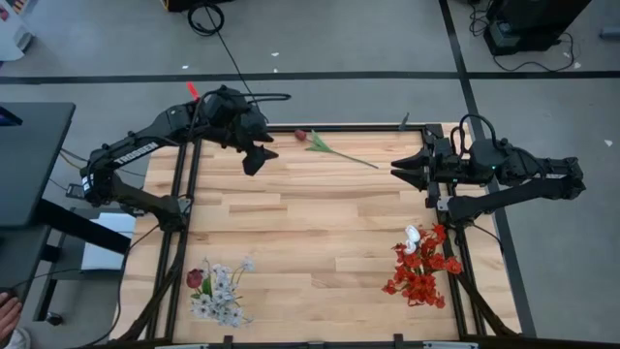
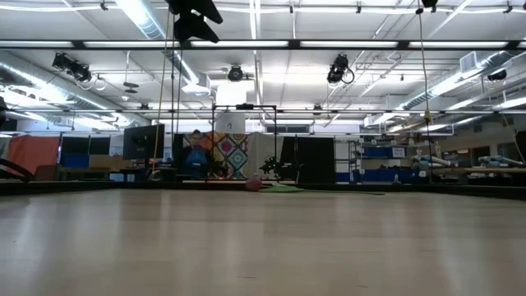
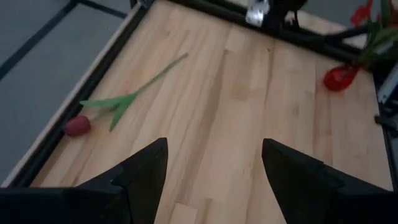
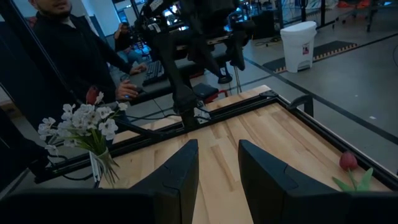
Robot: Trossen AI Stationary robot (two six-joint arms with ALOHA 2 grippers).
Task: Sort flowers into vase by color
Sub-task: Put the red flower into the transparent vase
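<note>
Tulip (image 1: 334, 147): dark-red bud on a thin green stem, flat on the table's (image 1: 320, 242) far edge.
Handling: probably light, limp; pinch mid-stem.
Left gripper (image 1: 260, 160): apart, empty.
Right gripper (image 1: 407, 170): parted, empty.

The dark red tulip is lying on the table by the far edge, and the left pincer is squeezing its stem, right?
Not quite. The dark red tulip does lie on the table by the far edge, but the left pincer is open and empty, apart from the stem. The left wrist view shows the tulip lying well ahead of the spread fingers.
</note>
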